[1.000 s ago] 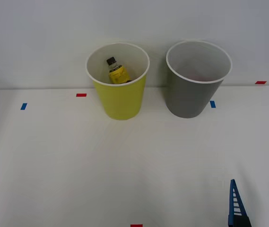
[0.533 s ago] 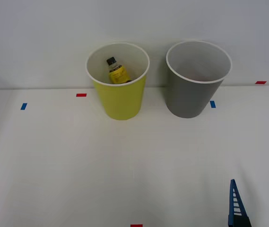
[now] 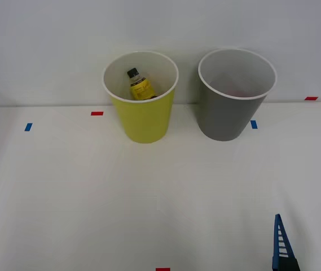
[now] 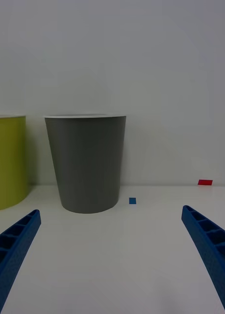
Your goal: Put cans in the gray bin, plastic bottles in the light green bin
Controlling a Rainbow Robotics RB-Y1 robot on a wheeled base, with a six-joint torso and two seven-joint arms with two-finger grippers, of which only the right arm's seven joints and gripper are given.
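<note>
Ahead of the right gripper (image 4: pixel 112 265), on the white table (image 3: pixel 92 197), stand two round tapered bins side by side against the pale wall, close together but not touching. The gray bin (image 4: pixel 86 164) sits almost straight ahead of the spread fingers, well apart from them; the light green bin (image 3: pixel 142 118) stands to its left, farther from the gripper. From the wrist camera both bins appear side-on, so their walls and white rims show but not their insides, and the lime one is cut off at the frame edge (image 4: pixel 9 162). The front view looks down into them: the gray bin (image 3: pixel 231 113) has a pale inside with a faint reddish patch near the bottom that I cannot identify, while the light green bin holds a yellow-labelled plastic bottle (image 3: pixel 139 86) with a black cap, leaning against the inner wall. The gripper is wide open and holds nothing, its blue ribbed fingers (image 3: pixel 281 245) well apart. Small blue and red tape marks (image 4: pixel 133 200) dot the table near the bins.
</note>
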